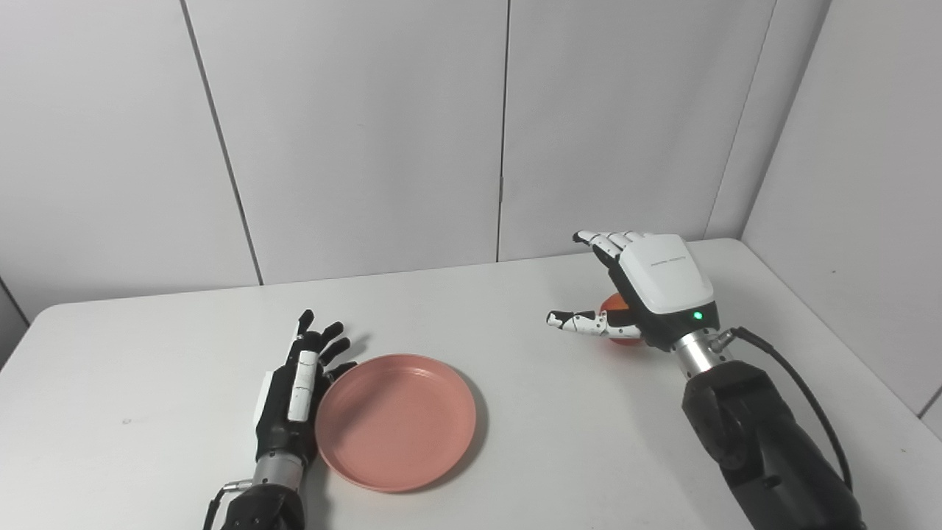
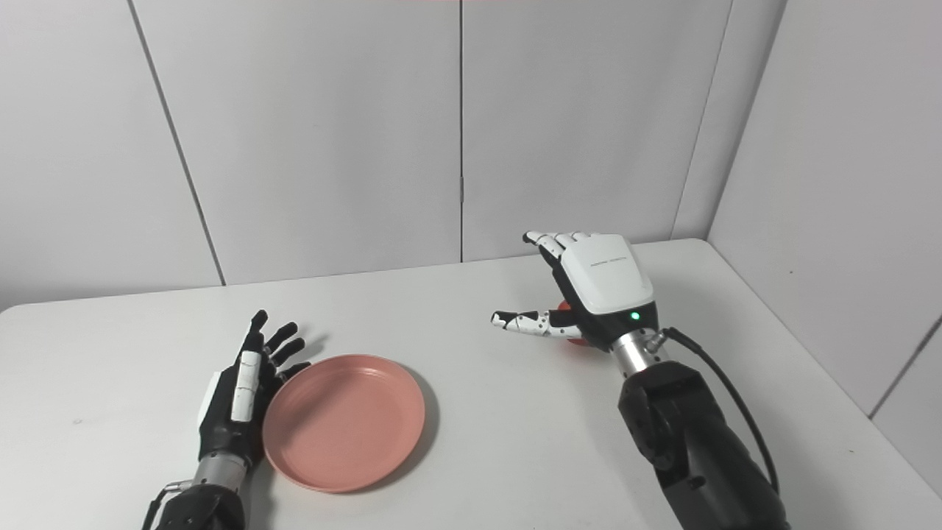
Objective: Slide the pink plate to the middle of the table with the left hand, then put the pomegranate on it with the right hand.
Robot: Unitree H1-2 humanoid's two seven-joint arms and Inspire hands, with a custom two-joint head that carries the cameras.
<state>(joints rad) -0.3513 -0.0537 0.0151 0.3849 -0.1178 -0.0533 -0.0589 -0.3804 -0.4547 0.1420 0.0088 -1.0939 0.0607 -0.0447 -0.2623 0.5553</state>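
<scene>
The pink plate [image 1: 395, 419] lies flat on the white table [image 1: 515, 442], left of centre near the front edge. My left hand [image 1: 298, 390] rests open against the plate's left rim, fingers stretched away from me. The pomegranate [image 1: 617, 308], red-orange, sits on the table at the right and is mostly hidden behind my right hand [image 1: 647, 291]. That hand hovers over it, open, with fingers spread and the thumb pointing left. It does not hold the fruit.
Grey wall panels [image 1: 368, 132] close off the table's back and right sides. The right forearm [image 1: 765, 442] with its black cable crosses the table's front right corner.
</scene>
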